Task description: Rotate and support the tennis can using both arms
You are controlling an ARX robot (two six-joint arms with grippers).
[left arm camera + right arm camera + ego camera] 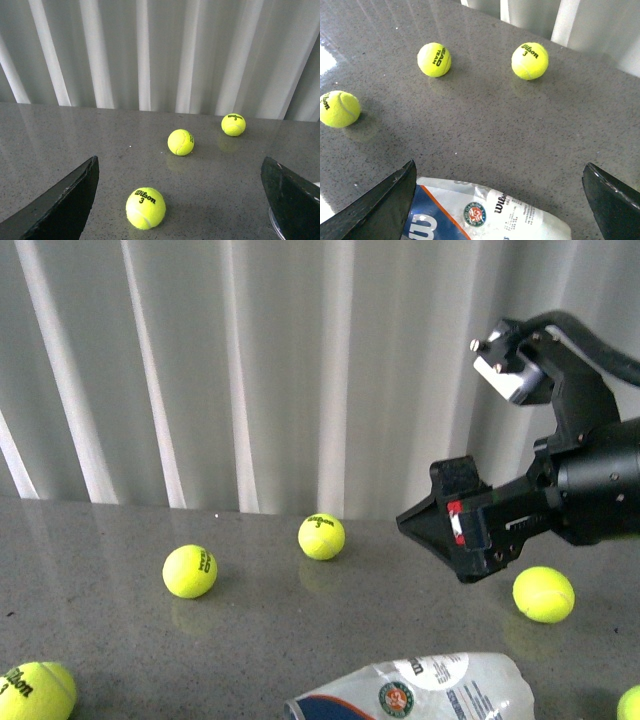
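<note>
Clear plastic under a white, navy and orange label, the tennis can [420, 690] lies on its side at the near edge of the tabletop [100, 540], close in front of the robot and touching none of the loose balls. The right hand [497, 167] hangs above it, fingers spread wide with nothing between them. In the right wrist view the can's labelled stretch, round emblem upward, sits just below the gap. The left hand [180, 161] is equally wide open and empty, facing three tennis balls. I cannot tell whether the can lies within its reach. For a clean step, I judge that each hand should settle over its own end of the tube and close softly, since thin plastic is likely to dent or squirt free. The two should then turn together, one carrying while the other steadies. The tabletop is grey, speckled and glossy enough to mirror the balls, so it probably offers little grip and the can may roll or skid if nudged. A HEAD ball [189, 571], a Wilson ball [321, 536] and a third ball [543, 594] under the right arm lie farther back. A white pleated curtain [250, 370] closes off the room behind.
</note>
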